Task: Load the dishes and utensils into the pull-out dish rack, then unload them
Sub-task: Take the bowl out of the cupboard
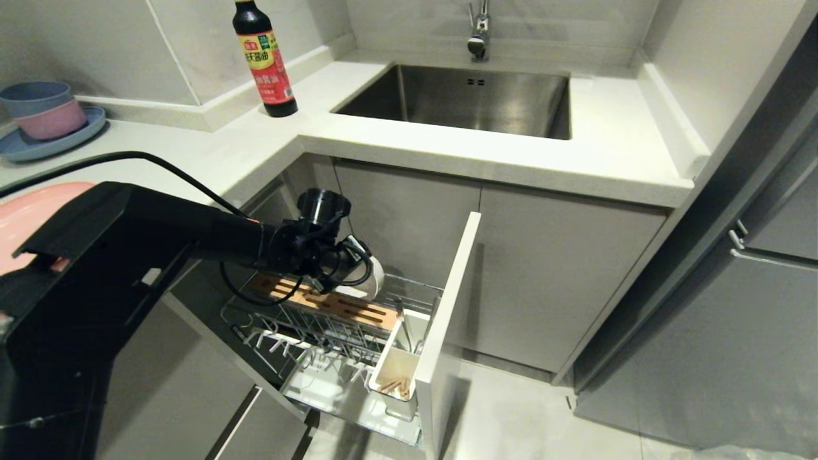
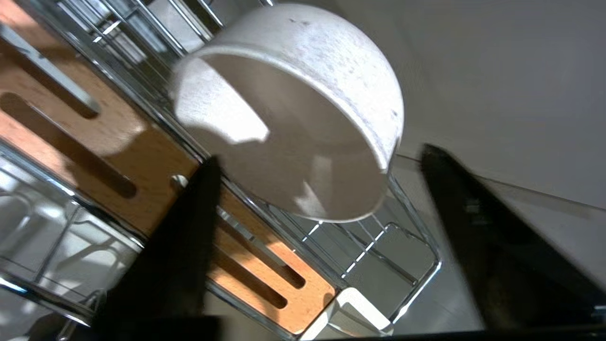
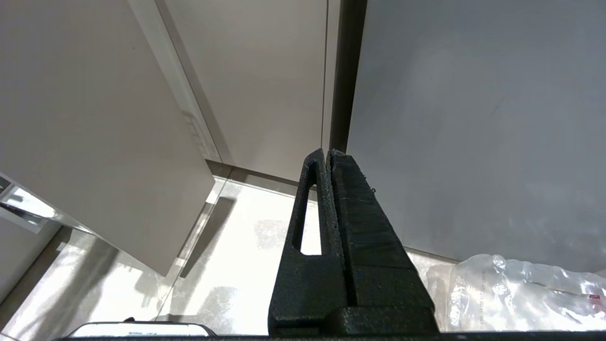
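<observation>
Kitchen corner, white desk [image 1: 575,160] with steel sink [image 1: 473,102]; pull-out chrome wire dish rack [image 1: 332,332] stands drawn out below. My left hand [image 2: 317,199] hangs over the rack's far end, fingers [image 2: 175,246] spread and released. Small cream-white round bowl [image 2: 303,94] lies straight ahead of it, tipped on edge, mouth toward the hand, beyond the slotted wooden strip [image 2: 142,166]. I judge a grasp must straddle the rim. Wooden chopsticks [image 1: 395,386] sit in the white utensil cup [image 1: 383,364]; pale-pink oval plate [image 1: 32,211] lies on the desk at left. Right hand [image 3: 329,156] parked, clenched, empty.
</observation>
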Motion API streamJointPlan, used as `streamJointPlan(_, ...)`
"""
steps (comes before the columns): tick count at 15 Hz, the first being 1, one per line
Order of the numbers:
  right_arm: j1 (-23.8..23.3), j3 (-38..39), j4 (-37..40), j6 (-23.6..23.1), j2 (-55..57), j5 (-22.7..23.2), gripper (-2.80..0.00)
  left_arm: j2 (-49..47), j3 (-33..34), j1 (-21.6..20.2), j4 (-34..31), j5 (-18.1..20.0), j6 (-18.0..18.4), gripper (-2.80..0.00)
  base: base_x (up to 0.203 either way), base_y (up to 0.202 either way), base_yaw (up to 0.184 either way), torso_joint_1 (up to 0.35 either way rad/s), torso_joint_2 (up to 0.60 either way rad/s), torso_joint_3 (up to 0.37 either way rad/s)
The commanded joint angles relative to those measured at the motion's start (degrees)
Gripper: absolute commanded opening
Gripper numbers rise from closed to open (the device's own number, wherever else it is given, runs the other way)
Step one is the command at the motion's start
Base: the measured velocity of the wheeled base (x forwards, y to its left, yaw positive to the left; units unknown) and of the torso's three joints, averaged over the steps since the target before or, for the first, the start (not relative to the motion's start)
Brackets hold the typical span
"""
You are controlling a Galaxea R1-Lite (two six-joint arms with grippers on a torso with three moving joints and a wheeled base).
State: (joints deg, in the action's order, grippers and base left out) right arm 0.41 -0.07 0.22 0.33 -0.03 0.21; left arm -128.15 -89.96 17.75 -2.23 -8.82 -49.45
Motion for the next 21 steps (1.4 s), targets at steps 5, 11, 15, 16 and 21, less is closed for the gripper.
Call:
streamJointPlan(5,0.02,-0.01,0.03,0.02,0.02,0.03,-2.80,0.40,-0.15,-0.44,-0.05,1.79,-0.30,-2.80,0.000,0.000,0.000,0.000,0.00,0.000)
streamJointPlan(11,0.02,0.07,-0.03,0.02,0.03,0.03,-2.80,1.38,0.03,-0.44,-0.30,3.19,-0.47,-2.80,0.000,0.000,0.000,0.000,0.00,0.000)
streamJointPlan(15,-0.06,-0.01,0.04,0.02,0.03,0.05,-2.80,2.18,0.25,-0.44,-0.59,3.55,-0.56,-2.80,0.000,0.000,0.000,0.000,0.00,0.000)
streamJointPlan(16,0.02,0.03,0.00,0.02,0.00,0.05,-2.80,2.56,0.42,-0.44,-1.10,3.47,-0.73,-2.80,0.000,0.000,0.000,0.000,0.00,0.000)
streamJointPlan(21,0.02,-0.01,-0.04,0.02,0.03,0.06,-2.80,7.76,4.12,-1.69,-4.36,2.69,-0.74,0.00,0.000,0.000,0.000,0.000,0.00,0.000)
